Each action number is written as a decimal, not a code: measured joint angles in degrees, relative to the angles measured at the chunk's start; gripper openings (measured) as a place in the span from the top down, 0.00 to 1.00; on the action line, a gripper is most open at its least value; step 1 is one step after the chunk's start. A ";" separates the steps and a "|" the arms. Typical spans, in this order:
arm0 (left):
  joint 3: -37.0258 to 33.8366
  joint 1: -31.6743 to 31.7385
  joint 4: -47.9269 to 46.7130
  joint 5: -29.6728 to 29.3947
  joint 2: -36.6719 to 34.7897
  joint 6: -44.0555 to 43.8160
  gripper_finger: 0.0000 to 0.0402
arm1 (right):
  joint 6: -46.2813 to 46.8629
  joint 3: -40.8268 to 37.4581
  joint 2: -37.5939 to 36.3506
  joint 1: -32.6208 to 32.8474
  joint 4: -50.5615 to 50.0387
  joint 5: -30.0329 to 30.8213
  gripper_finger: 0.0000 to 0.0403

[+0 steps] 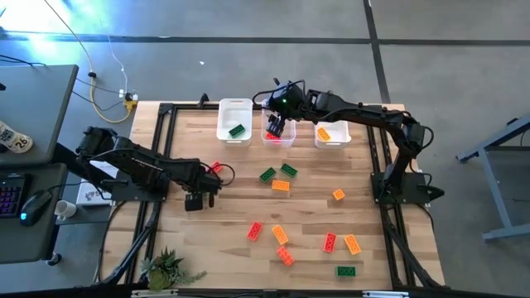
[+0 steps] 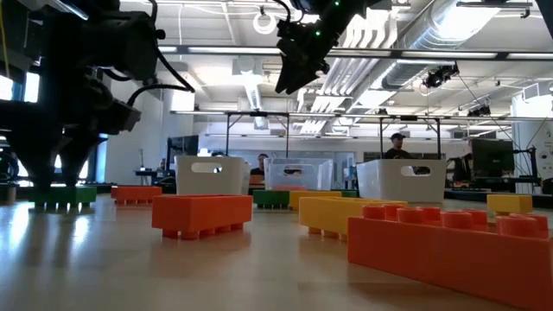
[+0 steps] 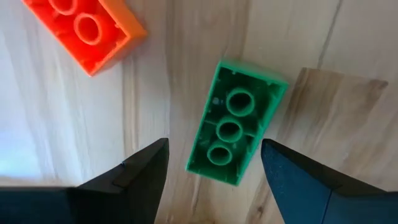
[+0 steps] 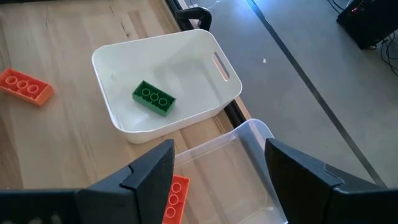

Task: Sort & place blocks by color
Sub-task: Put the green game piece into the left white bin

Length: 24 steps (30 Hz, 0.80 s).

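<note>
My left gripper (image 1: 195, 200) is open and low over the table's left half. Its fingers stand on either side of a green block (image 3: 235, 132) that lies studs-down on the wood, without touching it. A red block (image 3: 84, 28) lies close by. My right gripper (image 1: 277, 126) is open and empty, hovering above the clear middle bin (image 4: 249, 162), which holds a red block (image 4: 176, 196). The left white bin (image 1: 234, 122) holds a green block (image 4: 153, 98). The right bin (image 1: 332, 132) holds an orange block (image 1: 324, 132). Several green, red and orange blocks lie loose on the table.
Loose blocks are scattered from the table's middle (image 1: 281, 185) to its near right (image 1: 346, 271). The three bins line the far edge. A small plant (image 1: 166, 269) stands at the near left corner. A desk with a mouse and mug stands left of the table.
</note>
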 joint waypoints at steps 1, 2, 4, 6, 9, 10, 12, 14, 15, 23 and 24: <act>0.00 0.02 -0.04 -0.34 0.24 -0.03 0.40 | 0.02 0.00 0.00 0.00 0.00 0.00 0.41; 0.00 0.01 -0.02 -0.44 0.69 -0.01 0.40 | 0.00 0.00 0.00 0.00 0.02 0.00 0.41; -0.04 0.00 -0.14 -0.42 1.34 -0.01 0.40 | 0.01 0.00 0.00 0.00 0.02 0.00 0.41; -0.02 0.00 0.16 -0.38 2.93 0.07 0.40 | 0.02 0.00 0.00 0.00 0.04 0.00 0.41; -0.02 0.00 0.27 -0.39 5.47 0.16 0.40 | 0.03 0.00 0.00 0.00 0.06 0.02 0.41; 0.02 0.00 0.38 -0.38 6.28 0.12 0.40 | 0.05 0.00 0.00 0.00 0.02 0.02 0.41; 0.20 -0.05 0.59 -0.42 6.97 0.21 0.40 | 0.15 0.00 0.00 0.00 0.04 0.02 0.41; 0.24 -0.05 0.67 -0.41 7.30 0.61 0.41 | 0.11 0.00 0.00 0.00 0.04 0.02 0.41; 0.22 -0.05 0.79 -0.40 7.29 0.62 0.42 | 0.11 0.00 0.00 0.00 0.04 0.02 0.41; 0.09 -0.05 1.44 0.43 6.65 1.13 0.65 | 1.41 0.00 0.00 0.00 -0.07 -0.10 0.41; 0.09 -0.05 1.40 0.39 6.59 1.15 0.69 | 2.10 0.00 0.00 0.00 -0.07 -0.36 0.41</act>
